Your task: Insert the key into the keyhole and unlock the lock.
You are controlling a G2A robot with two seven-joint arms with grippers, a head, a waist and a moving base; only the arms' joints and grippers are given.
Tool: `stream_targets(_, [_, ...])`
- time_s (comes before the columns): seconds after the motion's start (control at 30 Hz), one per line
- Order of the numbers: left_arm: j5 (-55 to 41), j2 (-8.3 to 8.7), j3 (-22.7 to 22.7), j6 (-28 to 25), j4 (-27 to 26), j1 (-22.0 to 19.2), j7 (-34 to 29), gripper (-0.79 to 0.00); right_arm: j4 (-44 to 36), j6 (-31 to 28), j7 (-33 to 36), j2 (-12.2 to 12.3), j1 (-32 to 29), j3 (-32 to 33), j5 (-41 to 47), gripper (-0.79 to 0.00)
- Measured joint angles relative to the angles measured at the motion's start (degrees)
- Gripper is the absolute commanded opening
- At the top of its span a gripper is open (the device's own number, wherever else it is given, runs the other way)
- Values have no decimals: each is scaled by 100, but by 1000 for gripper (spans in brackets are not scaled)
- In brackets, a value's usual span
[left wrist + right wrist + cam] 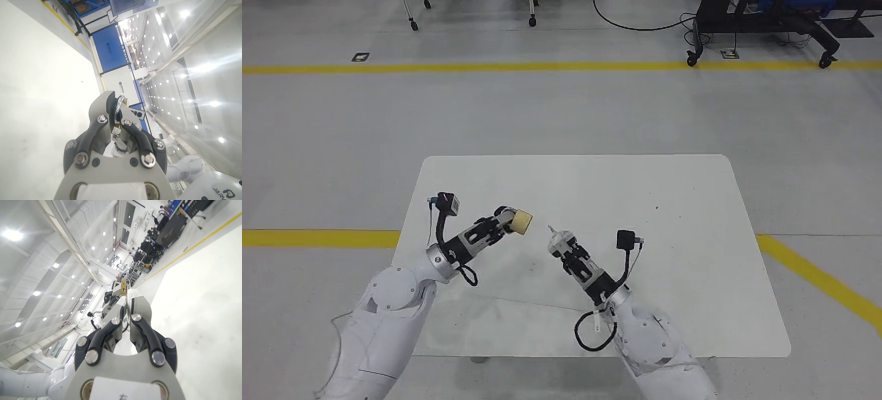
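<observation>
1. The left gripper (504, 222) was clamped on the brass lock (523, 220), holding it over the near-middle of the white table (672, 200), with the lock sticking out past the fingertips toward the other arm.
2. From the left wrist view, the lock's silver shackle (119, 102) sat pinched between the dark pads, with brass showing on either side of it.
3. The right gripper (560, 243) was closed tight on the key (552, 232), whose thin pale tip pointed toward the lock.
4. Key tip and lock were near each other but apart, with a small gap between them.
5. In the right wrist view, the keyhole (123, 291) faced the right gripper, just beyond its shut fingertips.
</observation>
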Motion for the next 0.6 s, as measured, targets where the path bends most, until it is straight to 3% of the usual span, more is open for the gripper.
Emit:
stream_targets(0.23, [-82,67,-66,184,162,-102,-729,-785,-253,405,794,60,-39,71,195,-785])
stream_targets(0.6, [-109,25,224,191,372,-223,-585,-785,-157,865,752,13,193,-265,166,-785])
